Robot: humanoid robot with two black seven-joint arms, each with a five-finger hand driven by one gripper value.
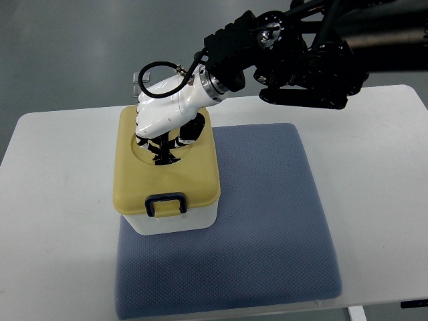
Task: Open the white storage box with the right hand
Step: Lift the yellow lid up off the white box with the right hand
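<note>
A white storage box (175,219) with a mustard-yellow lid (190,175) stands on the left part of a blue-grey mat (267,221). A dark clasp (166,203) sits at the lid's near edge. My right hand (164,144), white with dark fingers, reaches in from the upper right and rests on the lid's far half. Its fingers (162,152) are curled down into the round recess at the lid's centre, on the dark handle there. The lid lies flat on the box. The left arm is out of the picture.
The mat lies on a white table (60,200) whose edges run near the left, right and bottom of the picture. A small clear object (137,81) shows just behind the box, partly hidden by the hand. Grey floor lies beyond.
</note>
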